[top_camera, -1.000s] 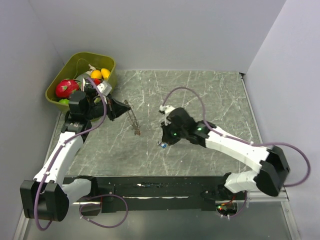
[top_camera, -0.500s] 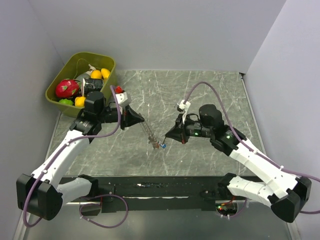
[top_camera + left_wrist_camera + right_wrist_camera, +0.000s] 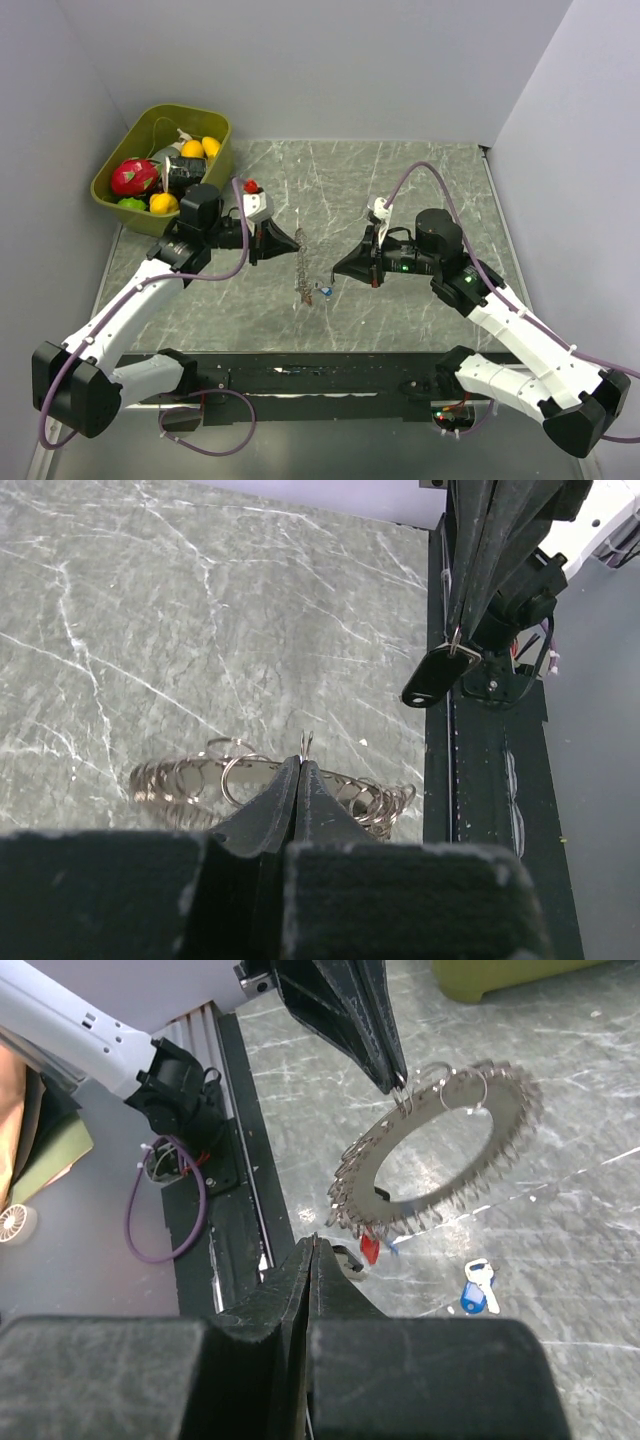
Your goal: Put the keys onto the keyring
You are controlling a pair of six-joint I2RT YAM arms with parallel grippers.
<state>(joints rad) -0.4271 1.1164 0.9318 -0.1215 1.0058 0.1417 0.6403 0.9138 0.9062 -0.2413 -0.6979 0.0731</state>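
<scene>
My left gripper is shut on a thin wire loop at the top of the keyring, which hangs off the table as a toothed silver disc. A red key dangles at its lower edge; I cannot tell whether it is strung on. A blue key lies loose on the table below the ring. My right gripper hovers just right of the ring, shut on a dark key that hangs from a small loop at its tips.
A green bin of toy fruit stands at the back left, behind the left arm. A black rail runs along the near table edge. Grey marble table spreads behind and to the right of both grippers.
The left arm swung the keyring rightward to the table's middle. The right gripper rose from the table beside the blue key and stayed near the middle, beside the ring.
</scene>
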